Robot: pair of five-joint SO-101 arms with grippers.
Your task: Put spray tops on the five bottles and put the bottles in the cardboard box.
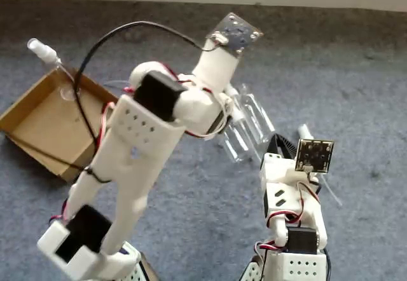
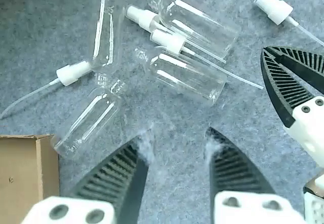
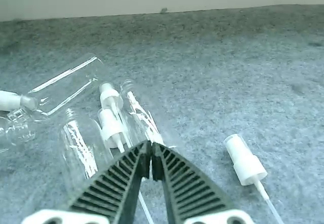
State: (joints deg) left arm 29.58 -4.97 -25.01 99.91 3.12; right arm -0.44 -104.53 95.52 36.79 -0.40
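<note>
Several clear bottles lie without tops in a loose heap on the grey carpet, also seen past the left arm. Loose white spray tops with thin tubes lie among them, two side by side and one apart. My left gripper hangs open well above bare carpet on the near side of the heap, holding nothing. My right gripper is shut and empty, its tips beside the heap. The cardboard box stands to the left, with a capped bottle at its far corner.
The left arm stretches across the middle of the high view and covers part of the heap. A corner of the box lies close to my left gripper. Open carpet spreads to the right and behind the bottles.
</note>
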